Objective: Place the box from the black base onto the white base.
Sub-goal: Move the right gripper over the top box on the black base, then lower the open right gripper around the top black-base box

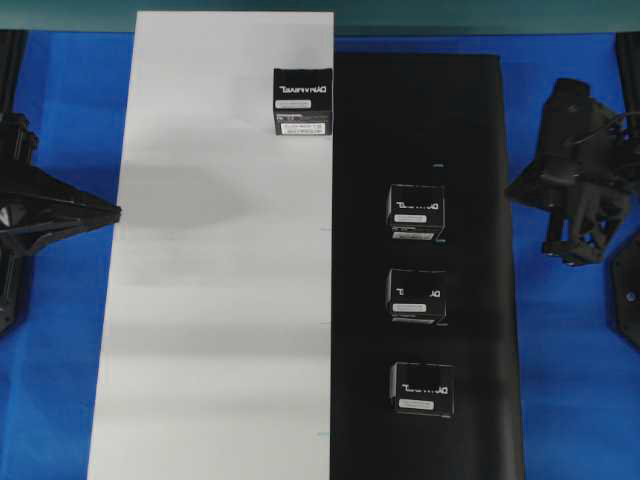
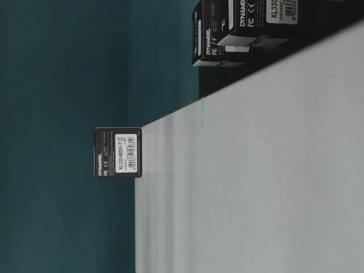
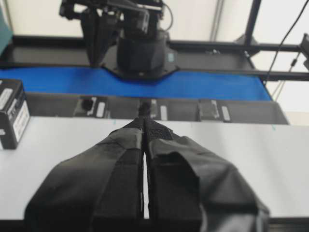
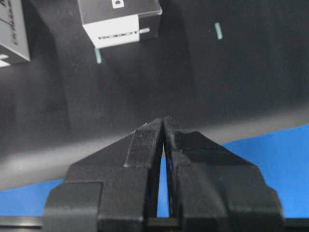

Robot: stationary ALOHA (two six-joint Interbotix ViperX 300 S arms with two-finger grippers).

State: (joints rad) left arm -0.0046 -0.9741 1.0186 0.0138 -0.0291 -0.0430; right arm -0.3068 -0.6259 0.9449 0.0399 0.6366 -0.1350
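With its fingertips pressed together on nothing, the right gripper [image 4: 164, 126] hangs over the black base's [image 1: 470, 150] right edge, nearest the top box [image 1: 416, 211] of three, which lies to its left.

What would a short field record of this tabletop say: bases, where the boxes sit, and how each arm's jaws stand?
white base: holds one box at its far edge beside the black base
black base: holds three boxes in a row
left gripper: jaws shut, empty, above the white base
right gripper: jaws nearly together, empty, over the black base's edge
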